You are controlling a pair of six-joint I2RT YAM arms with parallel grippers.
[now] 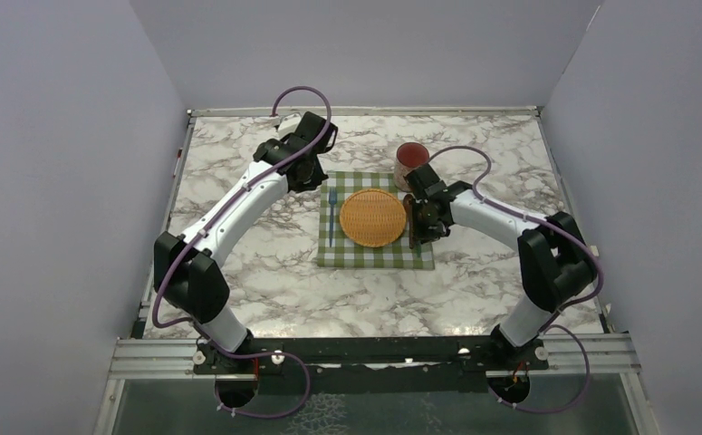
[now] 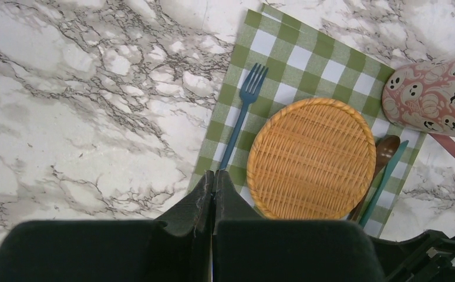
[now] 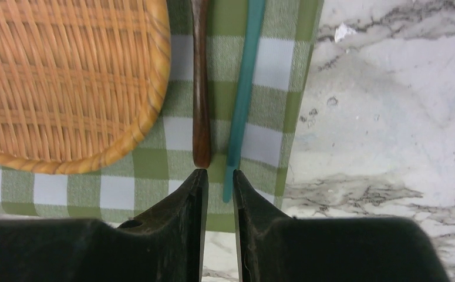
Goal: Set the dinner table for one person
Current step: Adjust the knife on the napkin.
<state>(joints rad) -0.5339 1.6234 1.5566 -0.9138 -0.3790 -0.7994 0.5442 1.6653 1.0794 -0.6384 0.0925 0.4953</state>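
The dinner table (image 1: 265,272) is white marble with dark veins. A green-and-white checked cloth (image 1: 374,256) lies at its middle and bears a wicker plate (image 1: 372,217), with a blue fork (image 1: 331,217) to the plate's left. A brown wooden spoon (image 3: 200,88) and a teal knife (image 3: 242,88) lie side by side to the plate's right. A pink patterned mug (image 1: 412,159) stands at the cloth's far right corner. My left gripper (image 2: 214,174) is shut and empty, raised over the cloth's left side. My right gripper (image 3: 219,176) hangs low with jaws slightly apart; the knife's handle end lies between the tips.
Grey walls close in the table on three sides. A metal frame (image 1: 374,349) runs along the near edge by the arm bases. My right arm (image 2: 436,258) shows at the bottom right corner of the left wrist view.
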